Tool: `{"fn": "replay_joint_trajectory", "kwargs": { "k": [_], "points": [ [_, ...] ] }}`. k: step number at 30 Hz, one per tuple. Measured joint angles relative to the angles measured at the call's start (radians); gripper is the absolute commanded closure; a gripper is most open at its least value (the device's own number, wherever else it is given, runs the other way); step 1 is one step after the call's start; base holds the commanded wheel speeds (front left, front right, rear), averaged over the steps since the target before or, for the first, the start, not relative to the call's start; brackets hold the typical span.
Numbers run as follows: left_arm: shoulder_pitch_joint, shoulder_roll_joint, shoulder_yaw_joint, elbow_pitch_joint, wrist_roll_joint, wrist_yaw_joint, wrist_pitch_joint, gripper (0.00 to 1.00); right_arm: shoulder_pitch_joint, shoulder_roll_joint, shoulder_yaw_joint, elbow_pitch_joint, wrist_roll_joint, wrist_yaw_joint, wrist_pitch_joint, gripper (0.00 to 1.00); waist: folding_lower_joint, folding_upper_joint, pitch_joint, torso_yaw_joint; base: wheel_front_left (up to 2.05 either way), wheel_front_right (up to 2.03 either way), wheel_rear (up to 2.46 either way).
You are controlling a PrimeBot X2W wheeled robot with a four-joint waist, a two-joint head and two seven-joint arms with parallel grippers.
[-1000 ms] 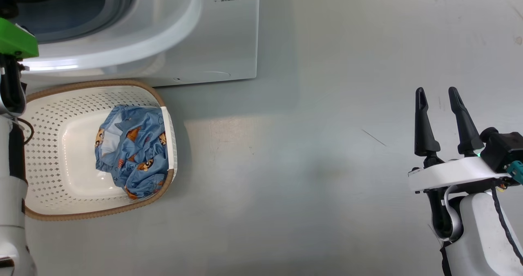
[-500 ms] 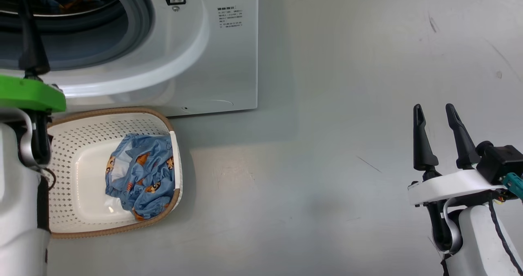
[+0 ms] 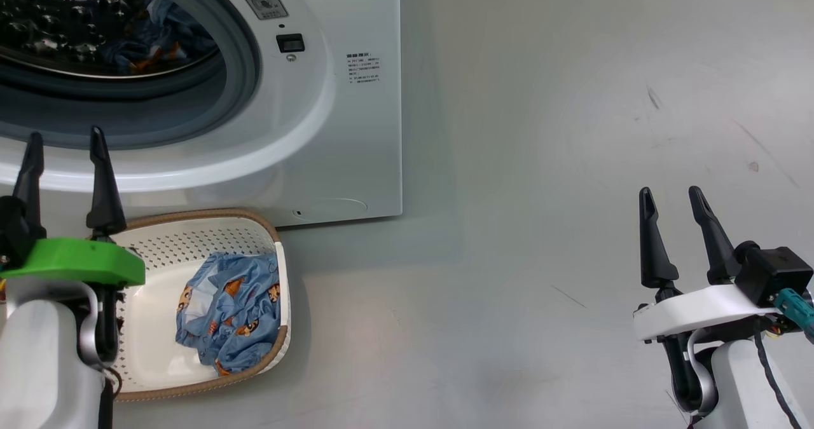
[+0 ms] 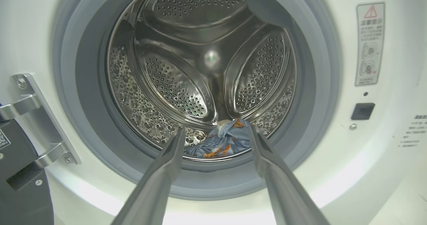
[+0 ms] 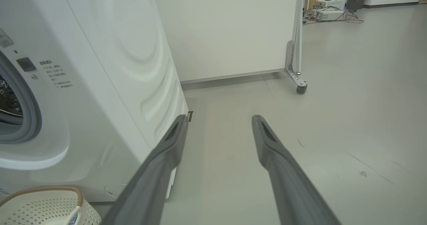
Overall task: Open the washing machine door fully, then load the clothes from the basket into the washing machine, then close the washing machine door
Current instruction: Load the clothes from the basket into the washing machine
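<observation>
Loading in progress: left claw (image 3: 65, 135), spread and empty, faces the open washing machine (image 3: 356, 149).
Right claw (image 3: 669, 190) idles spread; one blue garment (image 3: 232, 311) waits in the basket (image 3: 210, 215), a second garment (image 4: 223, 143) lies in the drum (image 4: 173, 85), so a downward reach seems next.

Room light is bright and even, coming from above. The washer (image 3: 356, 149) throws a soft-edged shadow rightward onto the floor (image 3: 540, 130), and the basket (image 3: 191, 222) does the same. A glare band along the washer's lower door rim is blown white in the head and left wrist views. The drum (image 4: 186, 95) is dim, with one round highlight at its centre. My left gripper (image 4: 217, 129) and right gripper (image 5: 219, 116) blur near the lens. The wrist views bow straight edges at the margins.
</observation>
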Motion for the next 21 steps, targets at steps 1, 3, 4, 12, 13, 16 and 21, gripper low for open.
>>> {"fn": "replay_joint_trajectory", "kwargs": {
  "k": [1, 3, 4, 12, 13, 16, 21],
  "points": [
    [0.016, -0.004, 0.001, -0.005, 0.001, 0.0, 0.0, 0.0, 0.003, -0.001, 0.001, 0.0, -0.001, 0.0, 0.0, 0.0, 0.0, 0.0, -0.008, 0.0, 0.0, 0.0, 0.0],
    [0.046, -0.014, 0.007, -0.02, 0.002, 0.008, 0.0, 0.0, 0.012, -0.002, 0.001, 0.0, -0.002, 0.0, 0.0, 0.0, 0.0, 0.0, -0.023, -0.001, 0.0, 0.0, 0.0],
    [0.062, -0.018, 0.009, -0.028, 0.009, 0.008, 0.0, 0.0, 0.017, -0.002, 0.002, 0.0, -0.003, 0.0, 0.0, 0.0, 0.0, 0.0, -0.031, -0.002, 0.0, 0.0, 0.0],
    [0.199, -0.068, 0.008, -0.064, 0.038, 0.017, 0.0, 0.0, 0.059, -0.009, 0.007, 0.0, -0.01, 0.0, 0.0, 0.0, 0.0, 0.0, -0.094, -0.004, 0.0, 0.0, 0.0],
    [0.214, -0.068, 0.007, -0.066, 0.049, 0.017, 0.0, 0.0, 0.067, -0.011, 0.005, 0.0, -0.01, 0.0, 0.0, 0.0, 0.0, 0.0, -0.103, -0.004, 0.0, 0.0, 0.0],
    [0.256, -0.072, 0.006, -0.076, 0.063, 0.017, 0.0, 0.0, 0.092, -0.015, -0.001, 0.0, -0.01, 0.0, 0.0, 0.0, 0.0, 0.0, -0.128, -0.002, 0.0, 0.0, 0.0],
    [0.322, -0.082, 0.01, -0.107, 0.082, 0.017, 0.0, 0.0, 0.128, -0.024, -0.011, -0.004, -0.017, 0.0, 0.0, 0.0, 0.0, 0.0, -0.166, 0.005, 0.0, 0.0, 0.0]
  ]
}}
